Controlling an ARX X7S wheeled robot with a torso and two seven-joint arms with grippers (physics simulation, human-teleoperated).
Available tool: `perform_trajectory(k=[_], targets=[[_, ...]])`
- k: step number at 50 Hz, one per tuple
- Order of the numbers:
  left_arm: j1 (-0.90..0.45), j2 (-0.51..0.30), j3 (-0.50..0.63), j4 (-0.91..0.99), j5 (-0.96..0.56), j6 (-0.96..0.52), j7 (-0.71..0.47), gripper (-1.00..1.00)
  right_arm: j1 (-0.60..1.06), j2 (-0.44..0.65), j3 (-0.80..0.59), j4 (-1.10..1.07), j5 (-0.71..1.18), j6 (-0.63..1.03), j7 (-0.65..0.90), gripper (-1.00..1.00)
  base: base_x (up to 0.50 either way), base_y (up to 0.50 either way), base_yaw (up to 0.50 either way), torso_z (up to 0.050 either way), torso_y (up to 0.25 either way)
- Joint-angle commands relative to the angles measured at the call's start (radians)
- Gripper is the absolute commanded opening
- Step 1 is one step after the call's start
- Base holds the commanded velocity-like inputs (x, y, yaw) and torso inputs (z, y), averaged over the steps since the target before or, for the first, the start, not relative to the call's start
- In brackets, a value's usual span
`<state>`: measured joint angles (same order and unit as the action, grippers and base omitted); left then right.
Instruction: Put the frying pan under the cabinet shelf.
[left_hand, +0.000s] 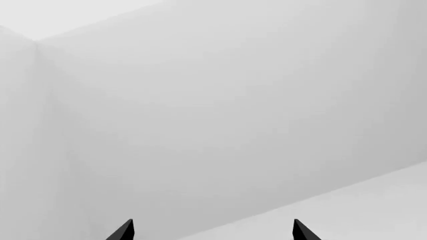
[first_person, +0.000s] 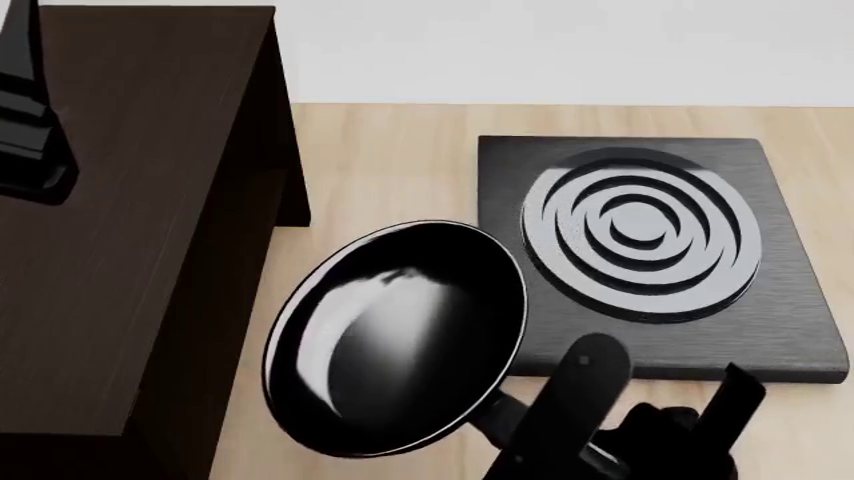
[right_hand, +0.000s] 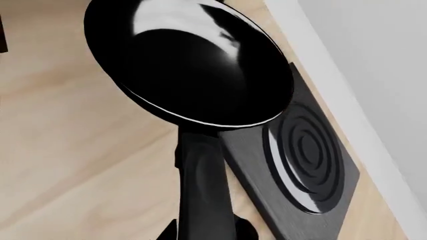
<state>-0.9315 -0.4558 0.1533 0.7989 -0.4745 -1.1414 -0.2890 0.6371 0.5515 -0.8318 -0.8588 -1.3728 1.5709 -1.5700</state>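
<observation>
The frying pan (first_person: 394, 335) is a round black pan with a thin shiny rim. It hangs tilted above the wooden table, between the dark brown cabinet shelf (first_person: 120, 220) on the left and the burner plate. My right gripper (first_person: 587, 430) is shut on its long black handle (right_hand: 203, 190), at the bottom of the head view. The pan (right_hand: 190, 62) is in the upper part of the right wrist view. My left gripper (left_hand: 212, 231) is open and empty, facing bare white wall. Part of the left arm (first_person: 27, 110) shows above the cabinet top.
A square black burner plate (first_person: 787, 330) with concentric rings lies on the wooden table (first_person: 387, 160) to the right of the pan; it also shows in the right wrist view (right_hand: 307, 150). A white wall runs behind the table.
</observation>
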Motion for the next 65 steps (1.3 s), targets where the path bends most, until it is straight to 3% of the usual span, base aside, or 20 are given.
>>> perform_trajectory(k=[1, 23, 50, 65], targets=[[0.007, -0.002, -0.013, 0.024, -0.013, -0.013, -0.008, 1.0, 0.01, -0.015, 0.041, 0.042, -0.014, -0.028, 0.016, -1.0, 0.0, 0.0, 0.0, 0.0, 0.0], [0.013, -0.017, -0.031, 0.046, -0.031, -0.034, -0.018, 1.0, -0.08, -0.117, 0.248, 0.124, 0.353, -0.232, 0.288, -1.0, 0.0, 0.0, 0.0, 0.001, 0.001], [-0.003, -0.001, -0.09, 0.079, -0.101, -0.091, -0.022, 1.0, -0.094, -0.155, 0.243, 0.258, 0.463, -0.344, 0.355, -1.0, 0.0, 0.0, 0.0, 0.0, 0.001], [0.001, 0.006, -0.127, 0.107, -0.145, -0.128, -0.028, 1.0, -0.131, -0.223, 0.336, 0.471, 0.65, -0.549, 0.522, -1.0, 0.0, 0.0, 0.0, 0.0, 0.001]])
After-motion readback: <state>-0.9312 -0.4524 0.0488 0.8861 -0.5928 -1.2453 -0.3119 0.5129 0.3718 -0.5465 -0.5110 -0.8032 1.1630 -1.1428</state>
